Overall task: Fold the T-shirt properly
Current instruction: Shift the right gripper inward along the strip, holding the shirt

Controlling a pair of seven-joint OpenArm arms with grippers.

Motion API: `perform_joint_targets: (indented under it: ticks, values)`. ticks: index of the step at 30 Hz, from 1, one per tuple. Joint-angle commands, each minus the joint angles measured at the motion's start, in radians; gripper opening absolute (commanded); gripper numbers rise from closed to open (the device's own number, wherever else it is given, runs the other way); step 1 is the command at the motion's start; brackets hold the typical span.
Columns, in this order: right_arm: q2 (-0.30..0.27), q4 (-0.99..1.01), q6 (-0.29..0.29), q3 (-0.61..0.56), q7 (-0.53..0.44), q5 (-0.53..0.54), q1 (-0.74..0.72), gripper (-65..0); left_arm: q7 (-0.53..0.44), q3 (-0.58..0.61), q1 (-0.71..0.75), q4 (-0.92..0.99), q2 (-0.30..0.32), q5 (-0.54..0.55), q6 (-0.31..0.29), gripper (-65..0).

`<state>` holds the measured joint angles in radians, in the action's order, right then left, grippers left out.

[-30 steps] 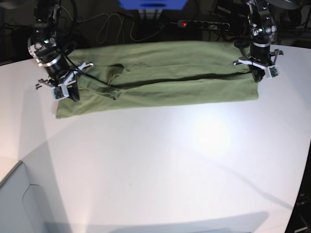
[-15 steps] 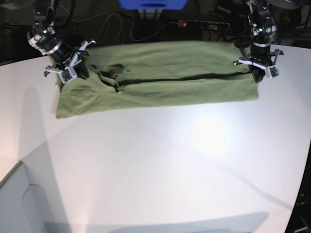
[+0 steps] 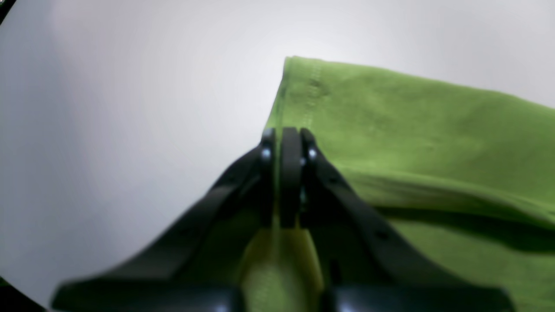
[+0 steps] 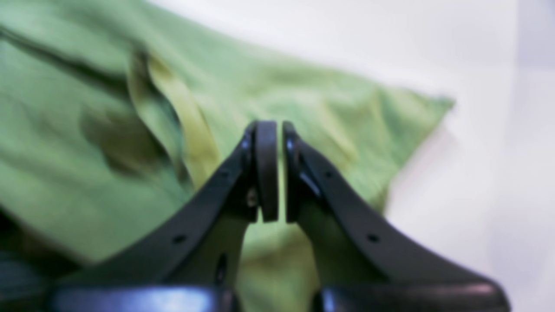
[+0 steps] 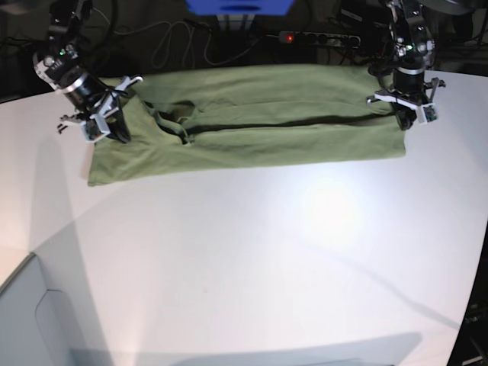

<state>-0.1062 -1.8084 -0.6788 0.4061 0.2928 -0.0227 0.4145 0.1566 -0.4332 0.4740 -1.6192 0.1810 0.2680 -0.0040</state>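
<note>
The olive-green T-shirt point(image 5: 267, 130) lies folded into a long band across the far part of the white table point(image 5: 252, 252). At the band's right end my left gripper point(image 5: 399, 116) stands shut on the T-shirt. In the left wrist view its closed fingertips point(image 3: 286, 134) pinch the hemmed edge of the T-shirt point(image 3: 412, 121), and fabric runs in between them. My right gripper point(image 5: 110, 131) is over the band's left end. The blurred right wrist view shows it point(image 4: 279, 128) shut, hovering above the rumpled T-shirt point(image 4: 86, 173) with no fabric between its fingers.
A power strip point(image 5: 320, 36) with a red light, loose cables point(image 5: 171, 42) and a blue object point(image 5: 240, 6) sit behind the table's far edge. A grey panel point(image 5: 30, 320) is at the bottom left. The table's right edge shows at the bottom right.
My right gripper rose from the shirt's left front toward the far edge, then came back slightly down and left. The left gripper kept its grip and place.
</note>
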Motion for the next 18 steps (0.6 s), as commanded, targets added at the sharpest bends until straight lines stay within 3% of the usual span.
perform_joint_targets:
  ticks: [1, 11, 18]
  values:
    - [0.007, -0.011, -0.019, -0.014, -0.022, 0.013, -0.013, -64.9, -0.024, -0.008, 0.007, -0.011, 0.012, 0.003, 0.003, -65.0]
    - [0.098, 0.127, -0.019, -0.134, -0.031, -0.142, -0.095, -64.9, -0.024, -0.008, 0.007, -0.008, 0.012, 0.001, 0.003, -65.0]
    - [0.070, 0.141, -0.019, -0.187, -0.033, -0.148, -0.059, -64.9, -0.022, -0.008, 0.007, -0.008, 0.012, 0.001, 0.003, -65.0]
